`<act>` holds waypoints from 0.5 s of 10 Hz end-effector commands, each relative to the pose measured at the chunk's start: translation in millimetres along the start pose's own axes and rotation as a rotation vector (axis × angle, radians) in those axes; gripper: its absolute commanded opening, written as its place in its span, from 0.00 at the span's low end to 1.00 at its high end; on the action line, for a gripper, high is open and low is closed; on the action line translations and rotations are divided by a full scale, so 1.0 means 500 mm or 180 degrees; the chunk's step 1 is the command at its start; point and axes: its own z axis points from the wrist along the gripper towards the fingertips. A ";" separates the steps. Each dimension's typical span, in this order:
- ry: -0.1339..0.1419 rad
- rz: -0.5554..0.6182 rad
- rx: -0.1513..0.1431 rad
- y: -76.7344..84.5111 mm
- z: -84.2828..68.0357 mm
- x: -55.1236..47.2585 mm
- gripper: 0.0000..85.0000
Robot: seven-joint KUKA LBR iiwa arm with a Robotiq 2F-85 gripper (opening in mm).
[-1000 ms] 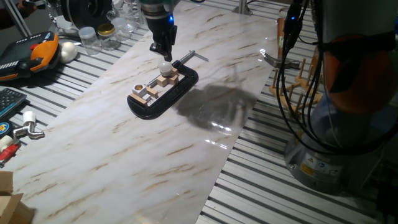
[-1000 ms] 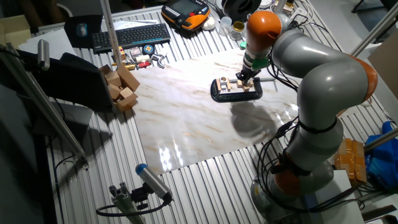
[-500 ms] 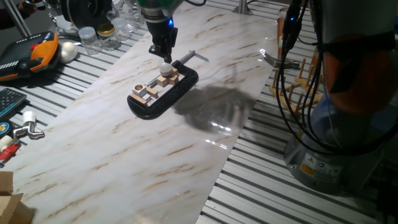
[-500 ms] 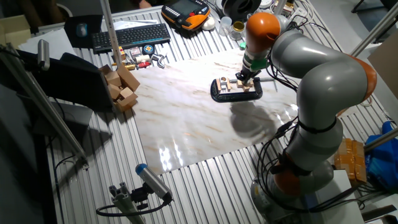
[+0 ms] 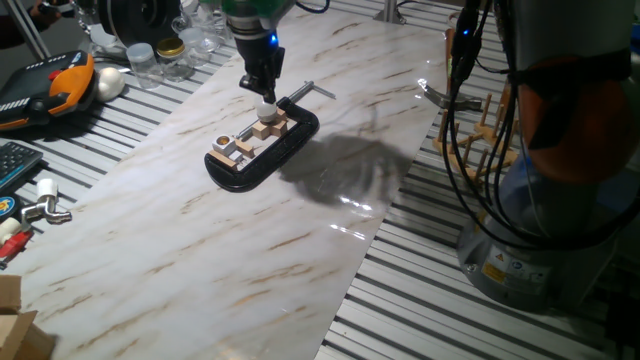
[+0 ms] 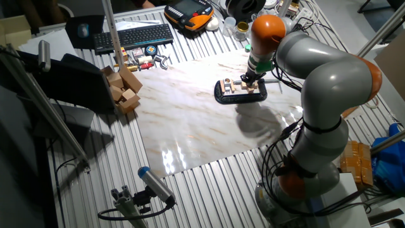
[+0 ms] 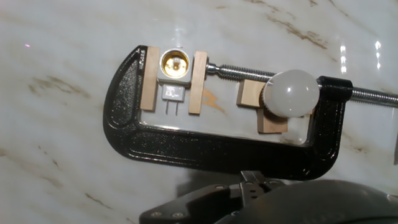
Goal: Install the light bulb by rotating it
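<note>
The light bulb [image 5: 266, 102], a small frosted white globe, stands upright on a wooden block at the screw end of a black C-clamp [image 5: 285, 150] lying on the marble board. In the hand view the bulb [image 7: 290, 92] sits right of an empty brass-lined socket [image 7: 175, 65] that the clamp [image 7: 205, 149] holds between two wooden pads. My gripper [image 5: 265, 89] hangs straight above the bulb with its fingertips at the bulb's top. Whether the fingers touch or grip the bulb cannot be seen. The other fixed view shows the gripper [image 6: 248, 75] over the clamp [image 6: 239, 92].
Clear glass jars [image 5: 150, 60], a white egg-shaped ball [image 5: 108, 82] and an orange pendant [image 5: 60, 85] lie at the back left. A keyboard [image 6: 136, 36] and wooden blocks [image 6: 123, 88] lie beyond the board. A wooden rack [image 5: 480, 125] and the robot base [image 5: 560, 220] stand at the right.
My gripper has come down slightly onto the top of the bulb. The clamp, socket and bulb have stayed where they were.
</note>
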 end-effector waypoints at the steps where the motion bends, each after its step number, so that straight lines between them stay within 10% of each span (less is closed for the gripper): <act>1: 0.0017 0.0030 -0.0015 -0.006 0.001 0.001 0.00; 5: 0.0038 0.0098 -0.0038 -0.012 0.003 0.003 0.00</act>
